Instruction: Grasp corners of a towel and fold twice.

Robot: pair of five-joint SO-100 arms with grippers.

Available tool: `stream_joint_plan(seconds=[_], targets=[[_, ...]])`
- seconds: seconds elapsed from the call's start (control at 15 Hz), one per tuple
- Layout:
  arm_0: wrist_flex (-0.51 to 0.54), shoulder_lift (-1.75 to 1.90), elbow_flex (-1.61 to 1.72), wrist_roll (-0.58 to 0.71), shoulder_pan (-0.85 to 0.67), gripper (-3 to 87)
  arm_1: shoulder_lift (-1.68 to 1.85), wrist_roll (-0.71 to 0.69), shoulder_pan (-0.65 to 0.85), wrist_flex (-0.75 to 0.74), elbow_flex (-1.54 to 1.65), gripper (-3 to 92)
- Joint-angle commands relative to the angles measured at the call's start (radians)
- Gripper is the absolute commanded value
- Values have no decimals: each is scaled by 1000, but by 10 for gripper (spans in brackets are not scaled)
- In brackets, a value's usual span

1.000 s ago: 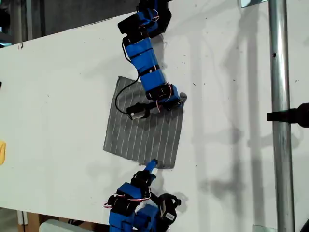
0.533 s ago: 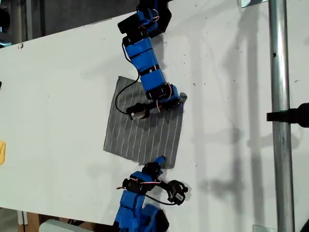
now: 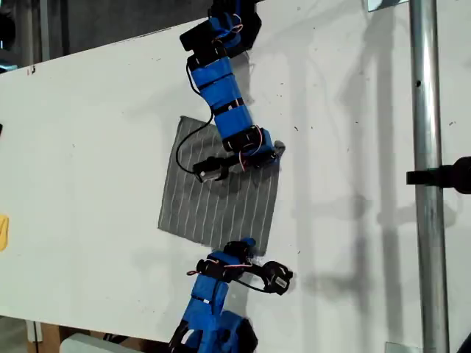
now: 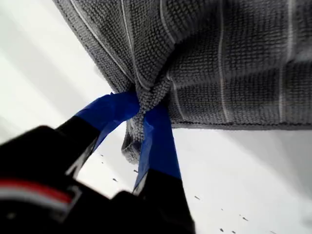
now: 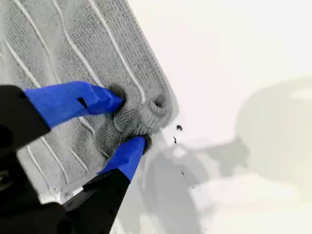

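grey towel [image 3: 219,193] with thin white pinstripes, roughly square, mostly flat on white table [image 3: 88,147]. two corners bunched: one [image 4: 146,105] puckered upward, another [image 5: 139,117] crumpled into a small ridge.

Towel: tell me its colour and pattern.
The towel is grey with thin, evenly spaced white pinstripes, shown best in the first wrist view.

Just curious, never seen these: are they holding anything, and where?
Yes. My first gripper and my second gripper each pinch a corner of the towel.
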Motion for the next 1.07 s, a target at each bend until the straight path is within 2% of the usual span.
stream_joint_plan(seconds=[0.0, 0.2, 0.4, 0.53, 0.73, 1.0], targets=[[-18, -2, -18, -34, 28, -29, 15, 0, -21, -5, -17, -3], [92, 32, -166, -15, 61, -29, 61, -8, -25, 5, -17, -3], [331, 35, -466, -28, 158, -29, 196, -26, -72, -3, -49, -3], [471, 32, -629, -80, 233, -29, 195, -46, -127, -18, -169, -3], [548, 74, -635, -100, 209, -29, 287, -40, -137, 21, -150, -3], [561, 110, -561, 75, -29, -29, 497, -17, 25, 181, 109, -3]])
